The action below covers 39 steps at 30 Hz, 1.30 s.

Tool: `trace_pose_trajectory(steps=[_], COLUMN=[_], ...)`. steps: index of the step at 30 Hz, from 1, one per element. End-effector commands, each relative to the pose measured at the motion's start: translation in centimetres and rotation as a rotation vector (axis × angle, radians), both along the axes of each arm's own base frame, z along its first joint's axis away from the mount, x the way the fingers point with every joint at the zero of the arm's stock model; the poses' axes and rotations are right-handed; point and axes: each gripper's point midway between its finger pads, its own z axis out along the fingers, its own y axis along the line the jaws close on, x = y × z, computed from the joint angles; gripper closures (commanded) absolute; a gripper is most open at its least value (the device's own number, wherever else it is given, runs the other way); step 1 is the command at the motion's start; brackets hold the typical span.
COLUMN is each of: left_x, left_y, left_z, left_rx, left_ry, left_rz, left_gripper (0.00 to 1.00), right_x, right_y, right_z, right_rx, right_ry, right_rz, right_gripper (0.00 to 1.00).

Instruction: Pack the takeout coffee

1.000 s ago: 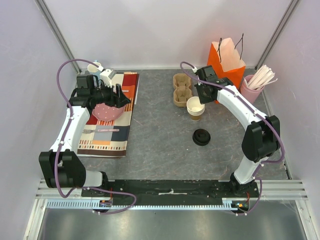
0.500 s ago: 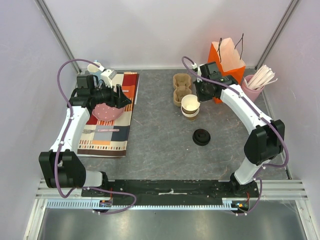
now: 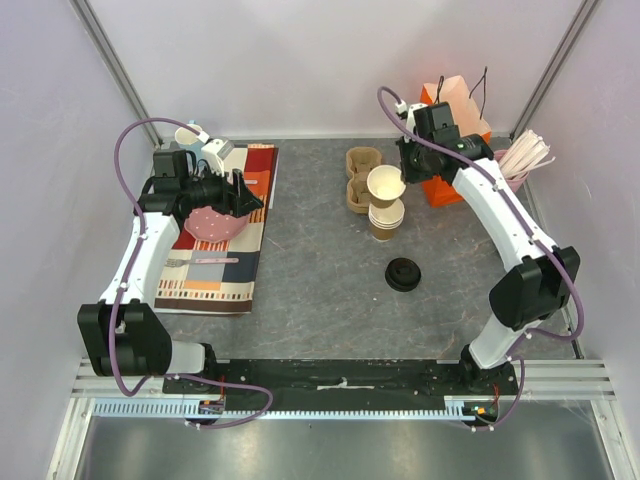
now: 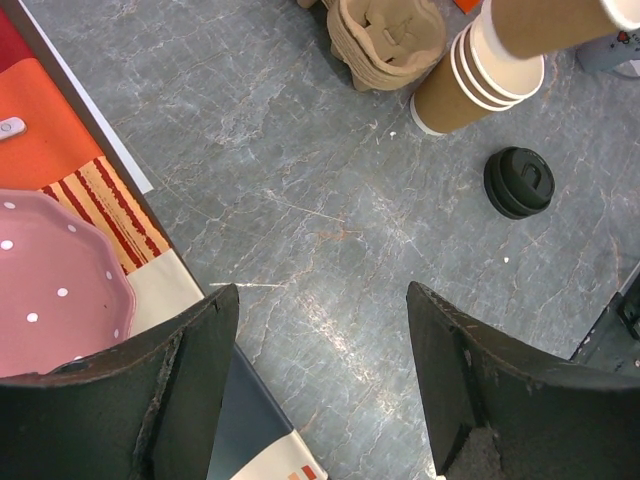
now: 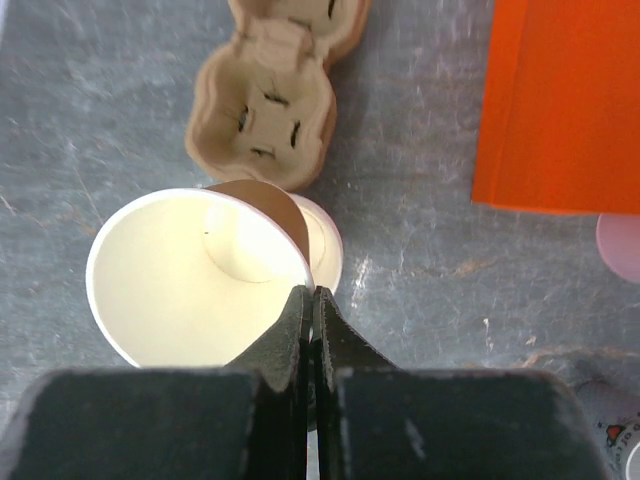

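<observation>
Right wrist view: right tool [image 5: 312, 297] is pinching one paper cup [image 5: 190, 285] by its rim (apparently just above the stack [image 3: 386, 222]); left tool [image 4: 320, 292] is hanging released.

Grey marbled table [image 3: 310, 290], pale walls [image 3: 300, 60]

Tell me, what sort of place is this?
Probably a mock takeout-coffee counter in a test booth: stacked paper cups, a pulp cup carrier and an orange paper bag on a grey table.
</observation>
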Motion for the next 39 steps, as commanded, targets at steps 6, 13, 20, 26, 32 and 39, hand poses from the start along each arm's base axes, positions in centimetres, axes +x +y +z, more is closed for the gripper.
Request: trace_pose_trajectory(steps=[6, 13, 20, 26, 32, 39], left_x=[-0.5, 0.2, 0.0, 0.0, -0.1, 0.0], left_y=[-0.4, 0.4, 0.7, 0.7, 0.8, 0.7], left_z=[1.7, 1.5, 1.2, 0.9, 0.7, 0.7], left_rx=[0.001, 0.032, 0.051, 0.054, 0.056, 0.055], left_ry=[-0.061, -0.054, -0.05, -0.043, -0.043, -0.044], left_rz=[-0.035, 0.02, 0.03, 0.03, 0.026, 0.023], left_gripper=[0.25, 0.25, 0.25, 0.25, 0.25, 0.25], right_x=[-1.7, -7.6, -9.6, -9.8, -9.8, -9.6], right_y=[3.7, 13.5, 16.9, 18.5, 18.5, 18.1], right_z=[10.2, 6.9, -2.3, -5.9, -9.1, -10.7], right_rx=[0.15, 0.197, 0.113, 0.112, 0.12, 0.096], right_ry=[-0.229, -0.134, 0.074, 0.093, 0.103, 0.124], right_rz=[0.205, 0.545, 0.576, 0.541, 0.497, 0.449], right_gripper=[1.0, 1.0, 1.0, 1.0, 1.0, 1.0])
